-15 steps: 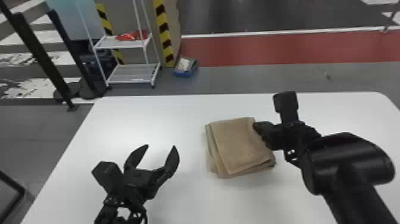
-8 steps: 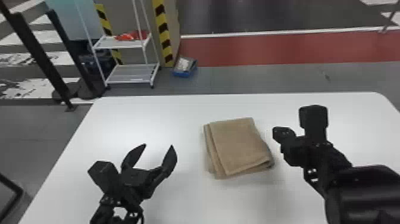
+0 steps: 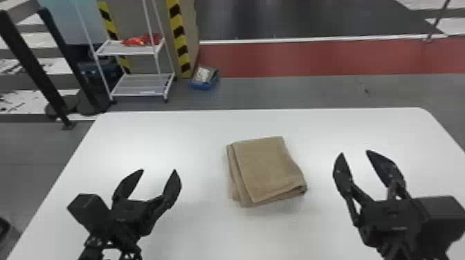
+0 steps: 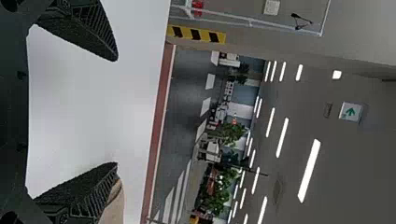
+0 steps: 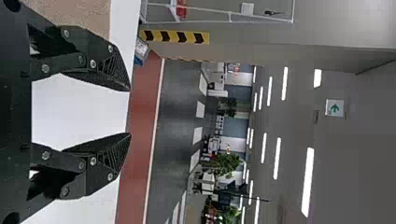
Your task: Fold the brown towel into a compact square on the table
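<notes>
The folded brown towel [image 3: 270, 169] lies on the white table [image 3: 166, 138] at the centre of the head view. At lower left, the left gripper [image 3: 158, 170] has its fingers spread, empty; at lower right, the right gripper [image 3: 354, 152] is likewise open and empty.

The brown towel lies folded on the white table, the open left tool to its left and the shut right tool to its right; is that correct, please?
Not quite: the head view shows the right tool open, not shut. The brown towel does lie folded on the white table, the open left tool to its left.
</notes>
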Robot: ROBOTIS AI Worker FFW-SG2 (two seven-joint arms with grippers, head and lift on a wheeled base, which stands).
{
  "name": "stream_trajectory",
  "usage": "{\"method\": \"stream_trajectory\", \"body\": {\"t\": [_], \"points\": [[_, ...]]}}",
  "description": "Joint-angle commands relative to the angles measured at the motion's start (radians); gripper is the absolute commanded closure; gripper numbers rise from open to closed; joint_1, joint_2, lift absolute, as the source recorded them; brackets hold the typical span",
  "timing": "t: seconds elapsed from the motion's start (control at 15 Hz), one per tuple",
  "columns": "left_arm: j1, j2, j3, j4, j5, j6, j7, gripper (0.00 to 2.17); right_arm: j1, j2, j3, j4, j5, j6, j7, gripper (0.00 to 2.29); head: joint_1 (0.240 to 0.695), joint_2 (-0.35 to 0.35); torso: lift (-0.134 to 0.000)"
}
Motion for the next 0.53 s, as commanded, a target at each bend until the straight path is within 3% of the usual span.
{"method": "stream_trajectory", "body": {"t": [0.0,0.13,0.33,0.47], "points": [[0.069,-0.008,0.058,-0.05,0.022,-0.043,0.002,0.08,0.077,0.003,0.017,0.014,0.012,-0.081,-0.025,0.09,0.695,0.117,-0.118],[0.138,-0.032,0.105,-0.092,0.03,-0.113,0.01,0.07,0.088,0.003,0.026,0.052,0.012,-0.161,-0.032,0.09,0.695,0.153,-0.118],[0.177,-0.032,0.116,-0.096,0.019,-0.169,0.013,0.07,0.088,0.003,0.026,0.077,0.008,-0.179,-0.031,0.08,0.695,0.231,-0.118],[0.184,-0.032,0.121,-0.096,0.007,-0.175,0.013,0.07,0.086,0.003,0.026,0.103,0.005,-0.207,-0.031,0.08,0.695,0.245,-0.118]]}}
